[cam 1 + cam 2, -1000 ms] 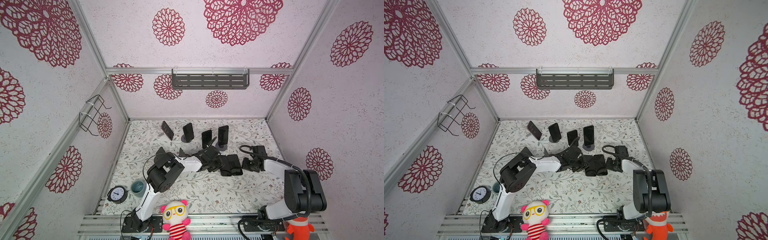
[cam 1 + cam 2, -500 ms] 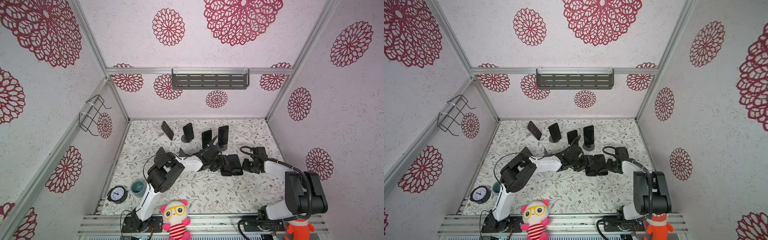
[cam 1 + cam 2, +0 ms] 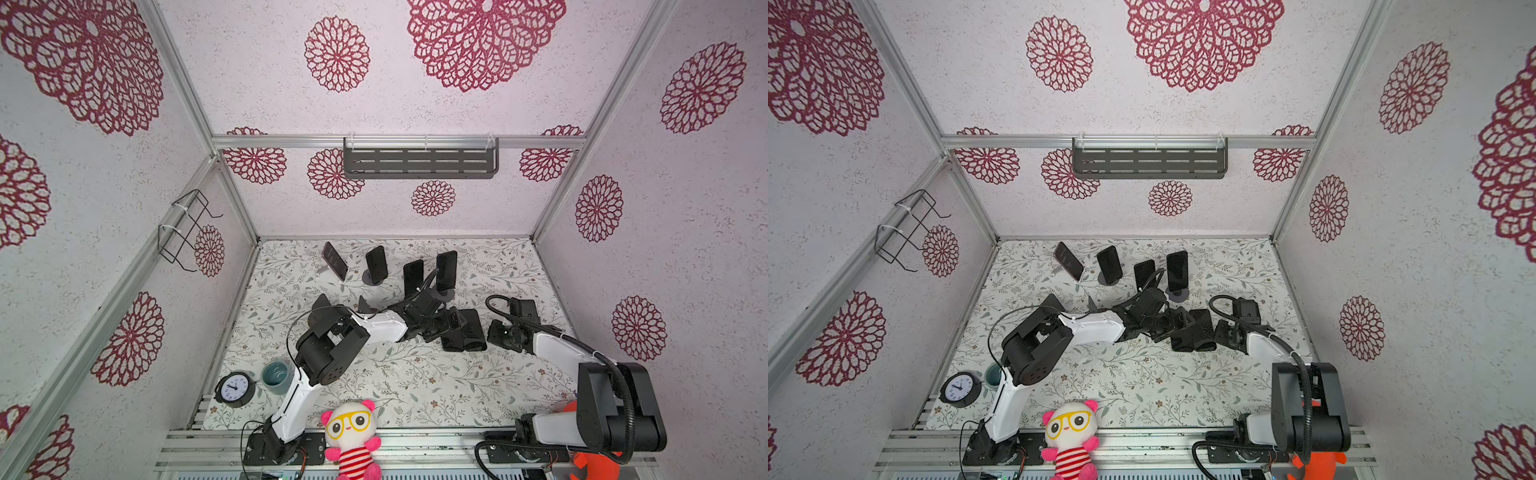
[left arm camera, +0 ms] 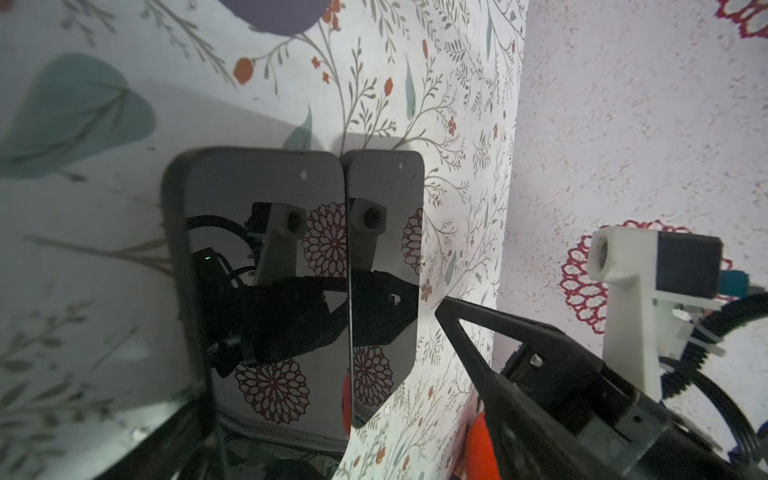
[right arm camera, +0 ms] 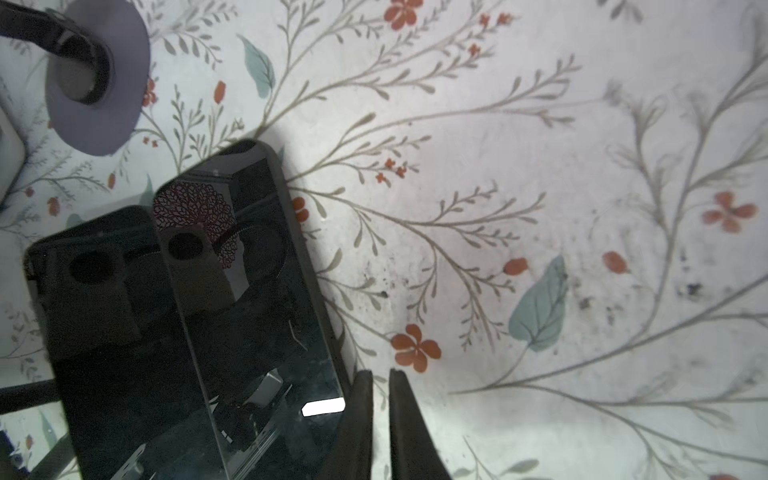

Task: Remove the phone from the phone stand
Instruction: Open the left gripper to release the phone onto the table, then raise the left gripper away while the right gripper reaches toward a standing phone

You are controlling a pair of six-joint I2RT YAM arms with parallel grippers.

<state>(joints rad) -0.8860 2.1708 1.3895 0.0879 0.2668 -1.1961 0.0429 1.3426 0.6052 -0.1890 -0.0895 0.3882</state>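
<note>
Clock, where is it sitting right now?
In both top views the clock sits on the left at the table's front edge, just left of the teal cup.

No words, brands or labels can be read anywhere. The small round black-rimmed clock (image 3: pixel 235 388) with a white dial bears numerals, too small to make out.

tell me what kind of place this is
Probably a robot data-collection booth: aluminium-framed wallpapered walls, left arm and right arm bolted to a front rail, staged phones on stands.
</note>
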